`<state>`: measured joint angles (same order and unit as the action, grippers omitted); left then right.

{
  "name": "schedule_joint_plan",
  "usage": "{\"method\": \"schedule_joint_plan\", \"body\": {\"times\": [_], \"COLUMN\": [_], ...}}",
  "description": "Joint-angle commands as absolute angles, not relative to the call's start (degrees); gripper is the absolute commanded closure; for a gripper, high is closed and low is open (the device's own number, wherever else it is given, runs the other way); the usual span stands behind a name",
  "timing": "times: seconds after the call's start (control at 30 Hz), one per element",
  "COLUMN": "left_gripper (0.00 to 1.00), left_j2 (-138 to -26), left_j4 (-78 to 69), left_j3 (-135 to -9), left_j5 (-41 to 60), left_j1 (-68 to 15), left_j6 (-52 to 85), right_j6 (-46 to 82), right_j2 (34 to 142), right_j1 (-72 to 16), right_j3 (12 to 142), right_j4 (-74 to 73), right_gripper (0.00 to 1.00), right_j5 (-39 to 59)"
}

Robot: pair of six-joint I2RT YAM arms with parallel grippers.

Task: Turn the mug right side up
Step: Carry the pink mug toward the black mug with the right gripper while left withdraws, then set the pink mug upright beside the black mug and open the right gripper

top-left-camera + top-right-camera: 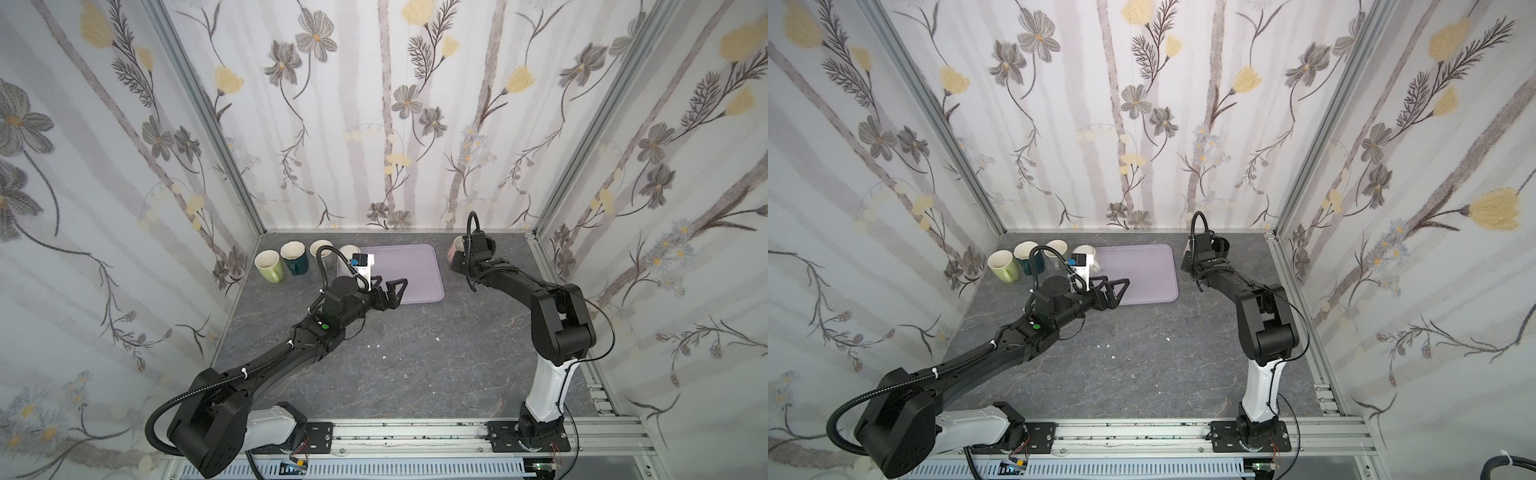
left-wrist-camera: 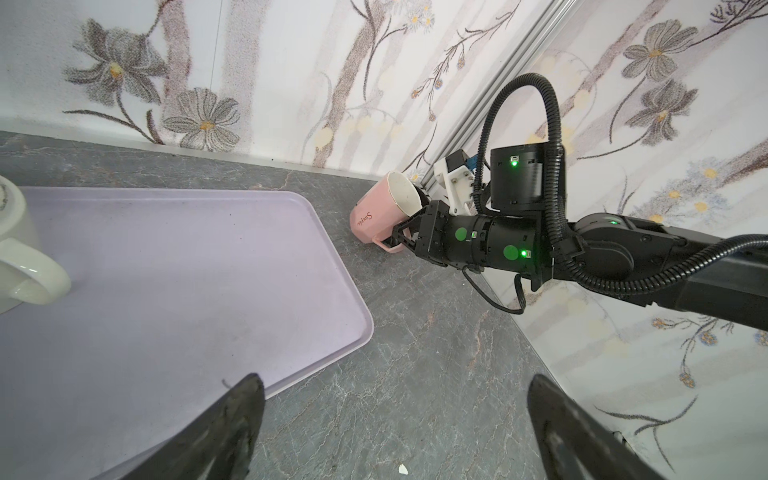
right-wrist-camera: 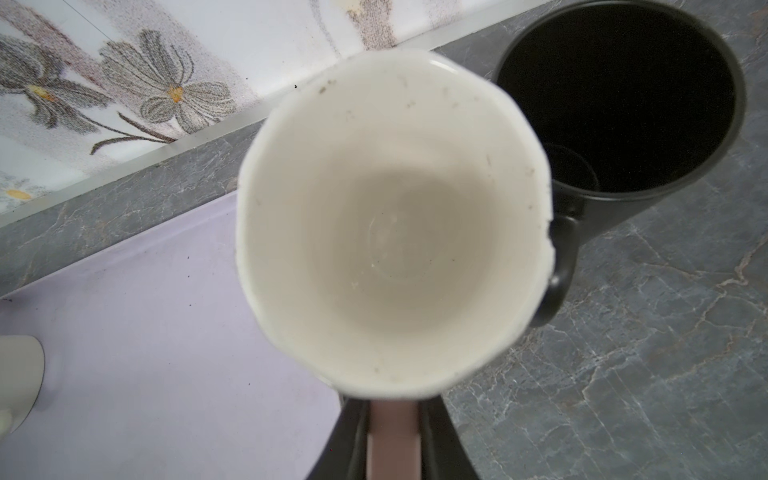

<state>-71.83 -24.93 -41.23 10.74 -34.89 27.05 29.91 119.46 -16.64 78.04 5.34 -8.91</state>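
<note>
The left arm point(image 1: 266, 361) and right arm point(image 1: 552, 316) are matte black, each with a white segment far from its gripper. Behind the left gripper point(image 1: 398, 293) sits a white camera mount point(image 1: 363, 268). Behind the right gripper point(image 2: 397, 239), green stickers point(image 2: 460, 234) and a ribbed black hose point(image 2: 555, 124) mark the wrist.

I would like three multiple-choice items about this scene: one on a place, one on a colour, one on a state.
1. Where is the pink mug relative to the tray?
A on it
B to its right, beside the black mug
C on its near side

2. What colour is the tray?
A lilac
B green
C black

3. How is the left gripper?
A shut on a mug
B shut, empty
C open, empty

Key:
1 B, it is off the tray, next to the black mug.
2 A, its surface is pale purple.
3 C, its fingers stand wide apart with nothing between them.
</note>
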Motion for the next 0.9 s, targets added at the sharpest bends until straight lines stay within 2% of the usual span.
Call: {"method": "schedule_joint_plan", "body": {"times": [0.0, 0.03, 0.1, 0.23, 0.37, 0.6, 0.87], "left_gripper": [0.0, 0.0, 0.0, 0.0, 0.0, 0.0, 0.0], "left_j2": [-71.9, -71.9, -71.8, -71.7, -72.0, -75.5, -82.9], "left_j4": [-24.7, -24.6, -24.4, -23.9, -20.9, -11.4, -0.7], "left_j3": [-41.3, -41.3, -41.3, -41.5, -42.5, -45.7, -52.2], "left_j5": [10.0, 10.0, 9.9, 9.4, 7.0, 0.6, -3.0], "left_j1": [-34.7, -34.7, -34.5, -34.4, -34.2, -32.3, -30.3], "left_j6": [27.1, 27.1, 27.0, 27.0, 27.5, 32.2, 38.2], "right_j6": [29.9, 29.9, 29.7, 29.4, 28.9, 28.7, 28.9], "right_j2": [120.0, 120.1, 120.2, 119.8, 117.5, 110.5, 97.0], "right_j1": [-16.5, -16.4, -16.4, -16.4, -16.4, -16.6, -17.0], "right_j3": [79.5, 79.5, 79.7, 79.8, 78.3, 72.7, 54.4], "right_j4": [2.6, 2.6, 2.7, 3.4, 2.6, 0.3, -13.6], "right_gripper": [0.68, 0.58, 0.55, 0.41, 0.31, 0.29, 0.24], "right_j5": [-8.9, -8.8, -8.5, -8.8, -8.0, -8.4, -3.2]}}
